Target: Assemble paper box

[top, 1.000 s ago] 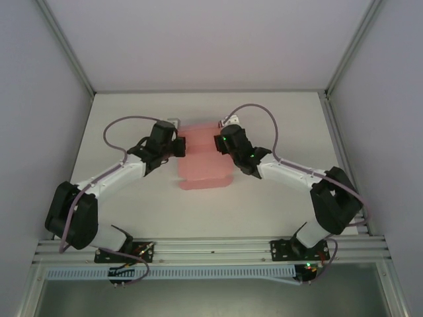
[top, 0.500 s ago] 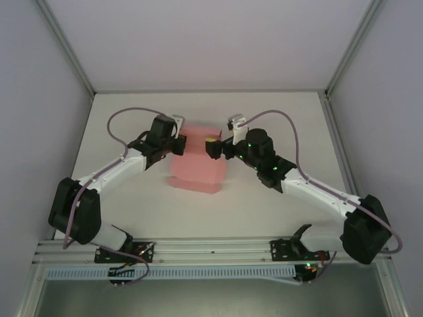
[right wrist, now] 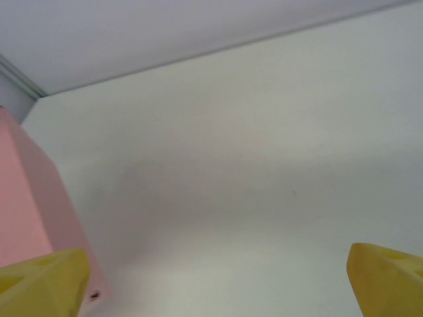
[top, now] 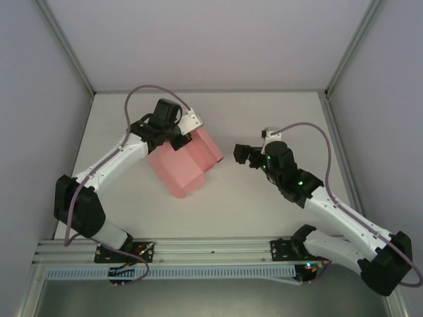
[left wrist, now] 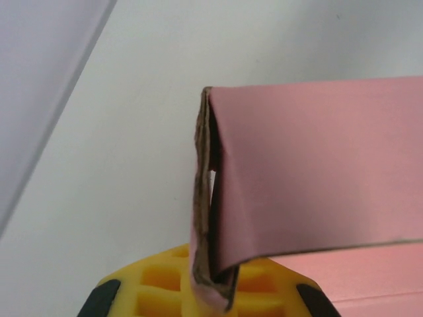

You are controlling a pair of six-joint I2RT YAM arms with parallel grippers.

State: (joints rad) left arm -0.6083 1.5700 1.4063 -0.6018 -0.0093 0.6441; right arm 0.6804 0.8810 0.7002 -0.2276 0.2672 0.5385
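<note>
The pink paper box [top: 185, 164] is a partly folded sheet, held tilted above the table left of centre. My left gripper [top: 180, 137] is shut on its upper left edge. In the left wrist view the folded pink edge [left wrist: 211, 264] is pinched between the yellow fingers [left wrist: 155, 281], and a pink panel [left wrist: 317, 172] spreads to the right. My right gripper [top: 242, 154] hangs open to the right of the box, apart from it. In the right wrist view its yellow fingertips [right wrist: 386, 274] stand wide apart with nothing between them, and a pink corner of the box [right wrist: 26, 211] lies at the left.
White table [top: 264, 211] with grey walls on three sides and a metal rail [top: 211, 247] along the near edge. Purple cables loop over both arms.
My right gripper has let go of the box, opened and pulled back to the right. My left gripper has swung the box, turning it at an angle and toward the near left.
</note>
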